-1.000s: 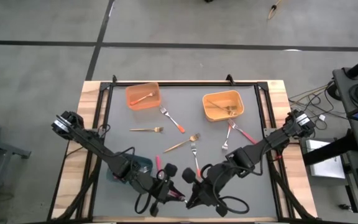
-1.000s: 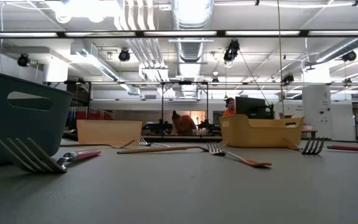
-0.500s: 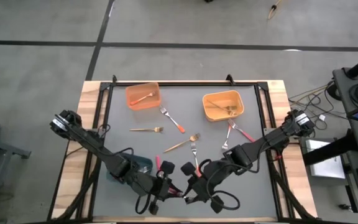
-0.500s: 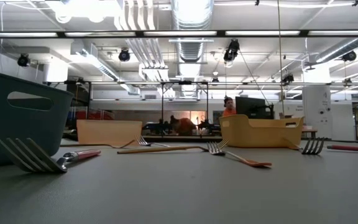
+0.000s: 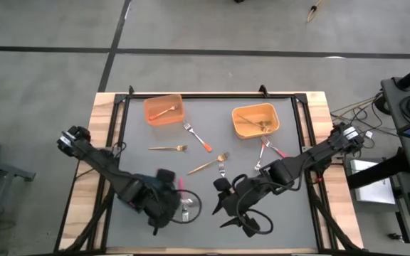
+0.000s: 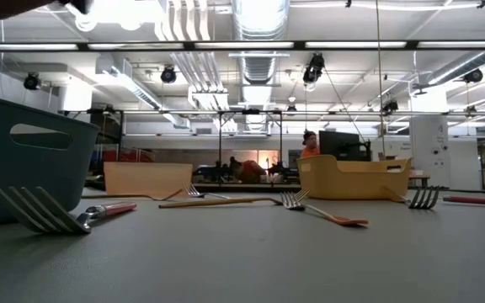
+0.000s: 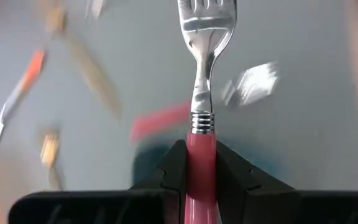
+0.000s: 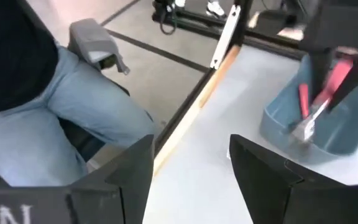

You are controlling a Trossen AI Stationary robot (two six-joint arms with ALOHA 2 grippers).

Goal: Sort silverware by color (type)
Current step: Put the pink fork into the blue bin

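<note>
Grey floor (image 5: 212, 28) around the table; ceiling ducts (image 6: 259, 21) and strip lights (image 6: 343, 45) overhead.

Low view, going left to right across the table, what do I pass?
Teal bin → red-handled fork → orange bin → orange-handled fork → yellow-orange bin → fork tines

Between the left gripper's (image 7: 201, 180) matt black fingers you see a fork (image 7: 202, 93) with shiny polished metal tines and a smooth, glossy pink plastic handle. The table (image 5: 141, 171) beyond looks matt grey, framed in pale wood.
</note>
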